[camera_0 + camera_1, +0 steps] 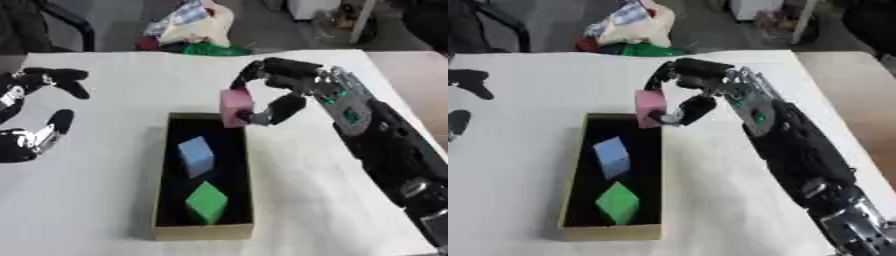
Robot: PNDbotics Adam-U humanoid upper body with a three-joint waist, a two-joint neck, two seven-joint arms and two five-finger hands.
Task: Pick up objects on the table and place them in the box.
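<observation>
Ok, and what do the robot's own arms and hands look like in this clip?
The right arm is bulky and mostly black, with a silver joint near the lower edge. Its wrist is silver-grey metal with small green spots, and the right hand has black, segmented fingers and a thick black thumb. The left hand at the left edge is black too, with white-silver patches on its wrist and thumb.

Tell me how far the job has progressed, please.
Done: the blue block and green block lie inside the box. In hand: the right hand pinches the pink block over the box's far end. Left: releasing it. The left hand rests open at the left edge.
</observation>
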